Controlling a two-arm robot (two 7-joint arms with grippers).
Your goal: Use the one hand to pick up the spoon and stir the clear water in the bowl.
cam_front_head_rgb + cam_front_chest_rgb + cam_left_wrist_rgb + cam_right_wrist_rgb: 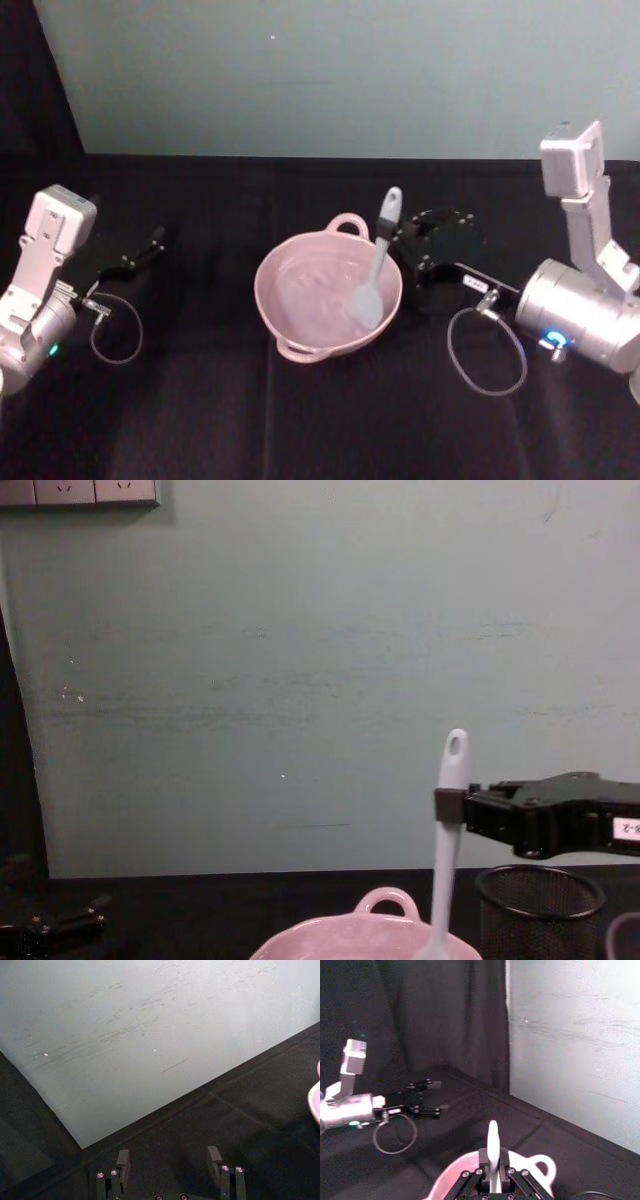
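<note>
The pale pink bowl (264, 283) stands mid-table on black cloth, holding clear water (312, 297). The white spoon (367, 300) stands nearly upright, its blade down in the water at the bowl's right side and its holed tip up. My right gripper (386, 238) reaches in from the right and is shut on the spoon's handle. From the chest, the gripper (449, 806) clamps the spoon (446, 870) above the bowl (372, 936). The right wrist view has the handle (493, 1147) between the fingers (506, 1167), over the bowl's rim (543, 1169). My left gripper (150, 246) rests open at the far left.
A black wire-mesh cup (437, 292) stands just right of the bowl, under the right arm, and rises beside the bowl in the chest view (540, 900). Cable loops (487, 352) hang from the arms' wrists. A pale green wall (330, 70) closes the table's back.
</note>
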